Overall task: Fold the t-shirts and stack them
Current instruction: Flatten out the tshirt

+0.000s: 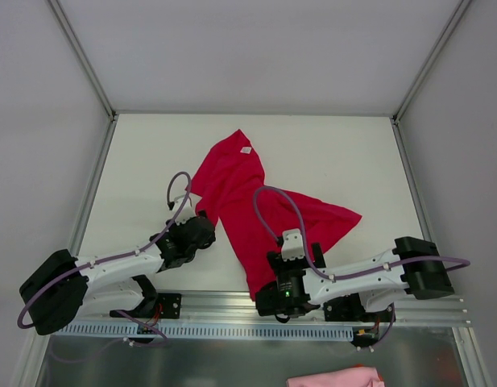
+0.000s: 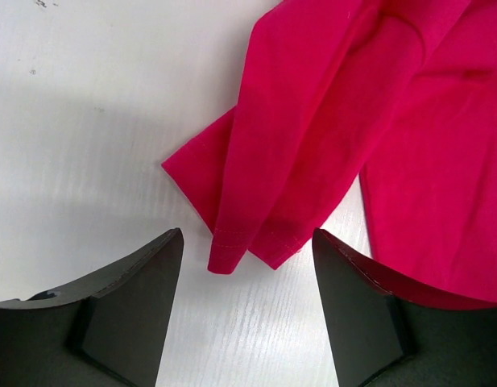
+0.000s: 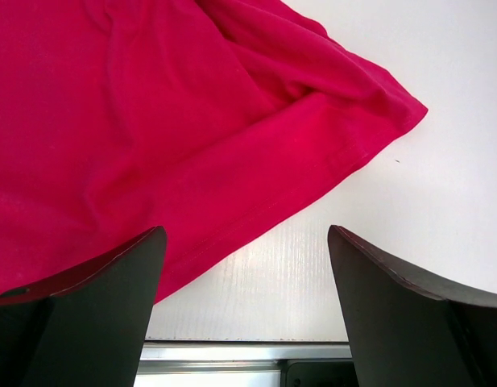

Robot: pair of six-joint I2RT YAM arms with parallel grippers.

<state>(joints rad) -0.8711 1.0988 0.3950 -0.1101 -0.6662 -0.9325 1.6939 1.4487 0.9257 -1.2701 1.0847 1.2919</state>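
One crimson t-shirt [image 1: 256, 211] lies crumpled and partly spread in the middle of the white table, a small white tag [image 1: 246, 149] showing at its far end. My left gripper [image 1: 203, 229] sits low at the shirt's left side. In the left wrist view the left gripper [image 2: 246, 234] is open, and a sleeve hem [image 2: 232, 254] lies on the table just ahead of its fingertips, touching neither. My right gripper [image 1: 270, 300] hovers at the shirt's near corner. In the right wrist view the right gripper [image 3: 246, 229] is open over the bottom hem [image 3: 256, 218], holding nothing.
The table's near edge and a metal rail [image 3: 248, 351] run right below the right gripper. A pink cloth [image 1: 333, 377] lies off the table at the bottom of the top view. Bare white table [image 1: 345, 153] surrounds the shirt, bounded by frame posts [image 1: 85, 58].
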